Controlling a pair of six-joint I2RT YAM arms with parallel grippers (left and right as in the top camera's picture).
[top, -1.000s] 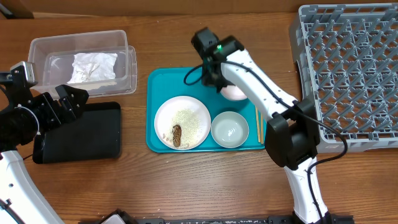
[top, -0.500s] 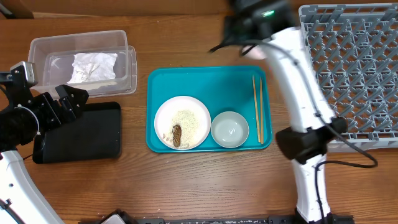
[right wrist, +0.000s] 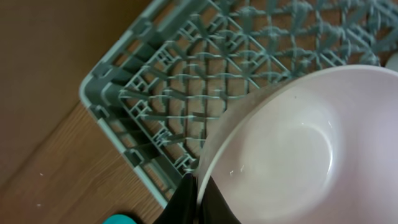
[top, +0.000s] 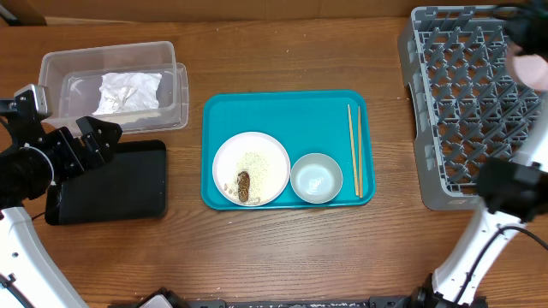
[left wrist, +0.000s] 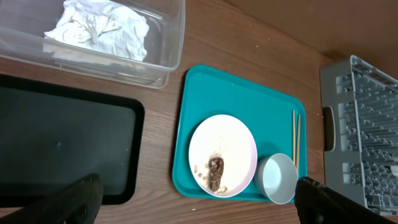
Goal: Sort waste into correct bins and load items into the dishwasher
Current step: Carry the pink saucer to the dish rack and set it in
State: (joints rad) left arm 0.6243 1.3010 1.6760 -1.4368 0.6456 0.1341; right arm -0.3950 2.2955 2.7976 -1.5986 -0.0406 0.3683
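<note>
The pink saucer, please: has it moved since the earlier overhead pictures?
Yes. The saucer left the teal tray and went right, now over the dish rack, held by the right end effector.

the far half of the teal tray (top: 282,111) is bare, as is the table (top: 291,51) between clear tub (top: 178,94) and dish rack (top: 462,103), while plate (top: 274,162), bowl (top: 316,178) and chopsticks (top: 353,150) fill its near half and right edge, and the right gripper (right wrist: 198,186), clamped on the pink saucer (right wrist: 292,143), hangs over the rack.
</note>
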